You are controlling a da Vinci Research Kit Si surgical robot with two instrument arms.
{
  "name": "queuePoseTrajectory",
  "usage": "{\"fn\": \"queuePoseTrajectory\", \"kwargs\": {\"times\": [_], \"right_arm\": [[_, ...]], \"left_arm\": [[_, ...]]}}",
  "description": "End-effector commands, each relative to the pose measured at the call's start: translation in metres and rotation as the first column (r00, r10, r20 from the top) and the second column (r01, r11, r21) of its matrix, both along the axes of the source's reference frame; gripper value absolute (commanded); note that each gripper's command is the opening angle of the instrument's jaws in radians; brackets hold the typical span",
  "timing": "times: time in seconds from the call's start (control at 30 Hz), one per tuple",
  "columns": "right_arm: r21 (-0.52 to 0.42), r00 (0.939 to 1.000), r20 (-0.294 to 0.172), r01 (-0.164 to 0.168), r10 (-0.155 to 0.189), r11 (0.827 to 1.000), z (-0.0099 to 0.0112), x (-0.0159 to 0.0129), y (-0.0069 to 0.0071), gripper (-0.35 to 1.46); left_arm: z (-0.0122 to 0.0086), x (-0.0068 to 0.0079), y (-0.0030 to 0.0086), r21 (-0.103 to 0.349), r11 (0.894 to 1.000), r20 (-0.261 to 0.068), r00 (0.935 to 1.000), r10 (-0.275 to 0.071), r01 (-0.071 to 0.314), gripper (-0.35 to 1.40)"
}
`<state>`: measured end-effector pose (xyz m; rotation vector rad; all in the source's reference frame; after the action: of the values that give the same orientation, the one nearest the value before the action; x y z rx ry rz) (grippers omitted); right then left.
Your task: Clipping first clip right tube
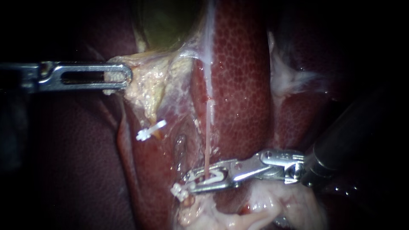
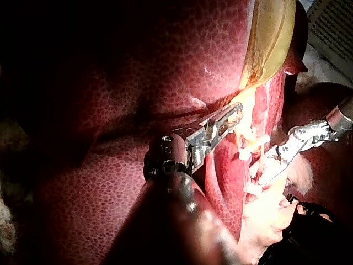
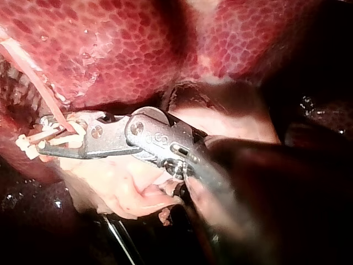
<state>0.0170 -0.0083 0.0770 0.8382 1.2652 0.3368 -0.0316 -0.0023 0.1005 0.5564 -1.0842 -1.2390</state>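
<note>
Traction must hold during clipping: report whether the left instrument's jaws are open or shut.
Shut on pale tissue beside the gallbladder: the left instrument shows no gap between its jaws, and tissue fills only the tip end of the jaw window.

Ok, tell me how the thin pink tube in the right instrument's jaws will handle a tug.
The tube looks thread-thin and strung straight, so probably floppy once slack, easily torn. Wet glints nearby suggest slippery. The right instrument, jaws still open on an unclosed clip around it, should pull gently.
</note>
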Motion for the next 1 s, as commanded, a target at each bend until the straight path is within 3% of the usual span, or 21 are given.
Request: {"fn": "queuePoseTrajectory", "kwargs": {"times": [0.03, 0.33, 0.47, 1.0], "right_arm": [[0.0, 1.0, 0.0, 0.002, -0.002, 1.0, 0.0, 0.0, 0.0, -0.03], [0.001, 0.9999, -0.001, 0.015, -0.015, 1.0, 0.0, -0.0001, 0.0001, -0.35], [0.018, 0.9984, 0.04, 0.039, -0.04, 0.999, -0.0003, -0.0002, 0.0004, -0.35], [0.019, 0.9977, 0.041, 0.053, -0.054, 0.998, -0.0006, -0.0003, 0.0006, -0.35]], "left_arm": [[0.0, 0.0, 0.0, 0.0, 1.0, 0.0, 1.0, 0.0, 0.0, -0.35], [0.0, 0.0, 0.0, 0.0, 1.0, 0.0, 1.0, 0.0, 0.0, -0.35], [0.0, 0.0, 0.0, 0.001, 1.0, -0.002, 1.0, 0.001, -0.001, -0.35], [0.0, 0.0001, 0.0, 0.001, 1.0, -0.002, 1.0, 0.002, -0.002, -0.35]]}}
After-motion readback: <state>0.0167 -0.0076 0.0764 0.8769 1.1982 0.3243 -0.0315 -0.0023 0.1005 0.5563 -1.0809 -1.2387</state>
